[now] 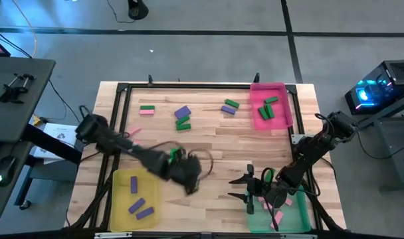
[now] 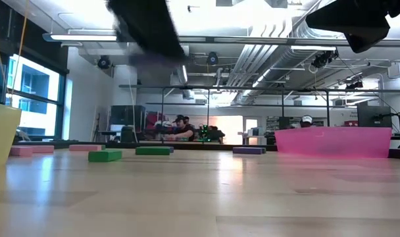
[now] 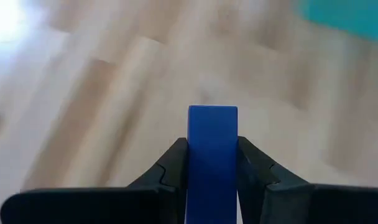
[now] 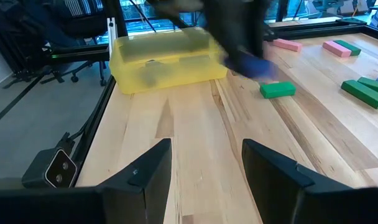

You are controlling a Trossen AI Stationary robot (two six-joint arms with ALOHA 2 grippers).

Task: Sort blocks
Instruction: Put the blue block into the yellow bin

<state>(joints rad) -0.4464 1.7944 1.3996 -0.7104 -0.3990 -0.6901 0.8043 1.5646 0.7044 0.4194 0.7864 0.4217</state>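
1. A small flat blue-purple block [image 3: 212, 163] sits clamped between the two dark fingers of the left gripper [image 1: 189, 174], its end sticking out past the fingertips.
2. That gripper hangs over bare wood just beside the translucent yellow tray [image 1: 119, 199], toward the table's middle.
3. A small flat green block [image 4: 277, 89] lies on the wood near the same tray.
4. The right gripper [image 1: 245, 187] hovers spread wide and empty, well apart from the yellow tray, at the translucent green tray [image 1: 298, 214].

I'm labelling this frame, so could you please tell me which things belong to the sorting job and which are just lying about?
Job: loose blocks; purple block in left claw; yellow tray, pink tray, green tray; open right claw.

Lying about: computer, cable.
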